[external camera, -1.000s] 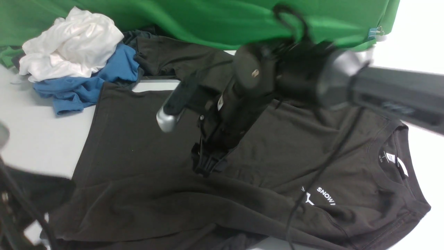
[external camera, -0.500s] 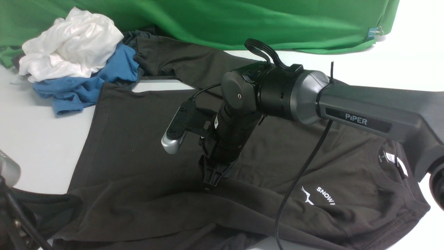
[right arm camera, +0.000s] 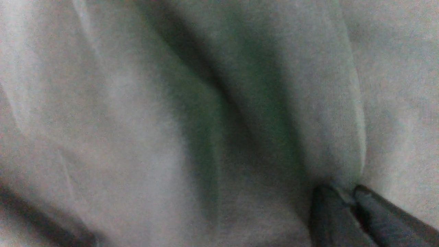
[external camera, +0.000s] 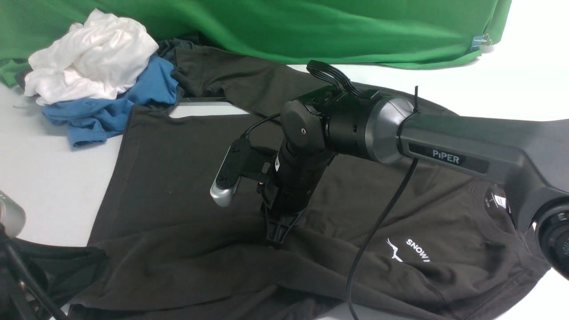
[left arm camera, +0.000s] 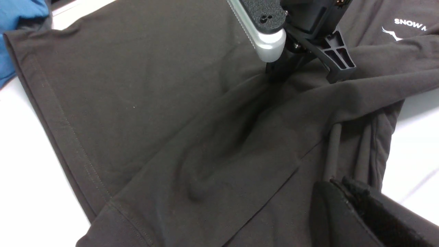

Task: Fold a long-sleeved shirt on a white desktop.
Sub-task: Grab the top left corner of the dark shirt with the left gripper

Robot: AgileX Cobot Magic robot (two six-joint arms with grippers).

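The black-brown long-sleeved shirt [external camera: 178, 178] lies spread on the white desktop [external camera: 53, 178], hem to the left and collar to the right. Its "SNOW" logo [external camera: 415, 251] and white neck label [external camera: 500, 201] face up. One sleeve lies folded across the lower body. My right gripper [external camera: 275, 240] points down onto that sleeve at mid-shirt. In the right wrist view its tips [right arm camera: 348, 197] are shut on a pinched ridge of cloth. My left gripper [left arm camera: 343, 187] is at the near left edge, shut and empty above the shirt.
A crumpled white garment [external camera: 93, 58] lies on a blue one [external camera: 106, 111] at the back left, touching the shirt's far sleeve. A green cloth backdrop [external camera: 289, 26] closes off the rear. The right arm's cable [external camera: 378, 231] hangs over the chest.
The right arm has come down from higher up, and its gripper tip has sunk onto the folded sleeve, slightly rightward. The left arm has dropped lower at the frame's left edge.
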